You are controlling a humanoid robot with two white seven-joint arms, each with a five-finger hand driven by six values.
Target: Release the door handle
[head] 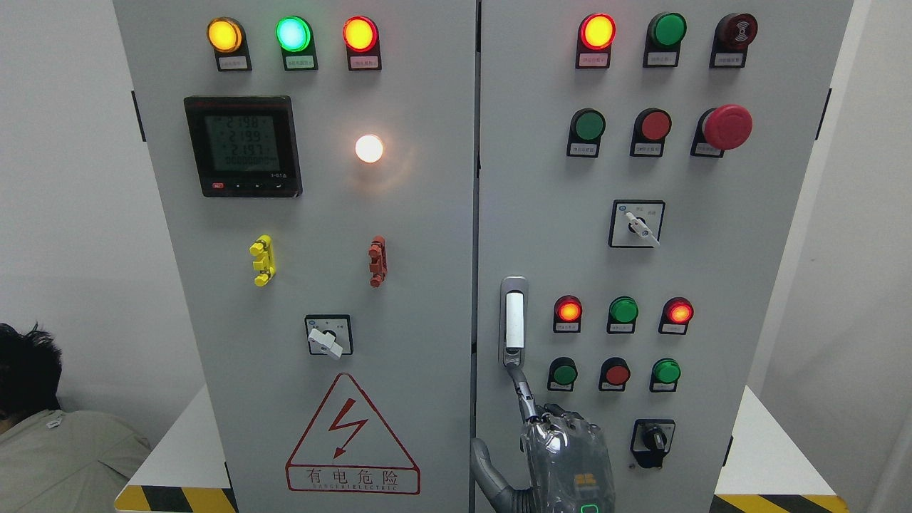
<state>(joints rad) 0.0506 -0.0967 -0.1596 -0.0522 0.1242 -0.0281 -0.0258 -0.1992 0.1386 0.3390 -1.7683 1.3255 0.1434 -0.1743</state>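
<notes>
The door handle (514, 320), a white lever in a grey recessed plate, stands upright on the left edge of the cabinet's right door (712, 249). My right hand (552, 442) rises from the bottom edge just below it, back facing the camera. Its index finger (524, 392) stretches up, and the tip meets the lower end of the handle plate. The thumb (483, 463) is spread out to the left and the other fingers are bent at the knuckles. Nothing is grasped. The left arm does not show.
Both cabinet doors look shut, with the seam (476, 214) between them. Around the hand sit red and green push buttons (616, 372) and a black rotary switch (652, 442). A person in a grey-green shirt (50, 449) is at the lower left. White walls flank the cabinet.
</notes>
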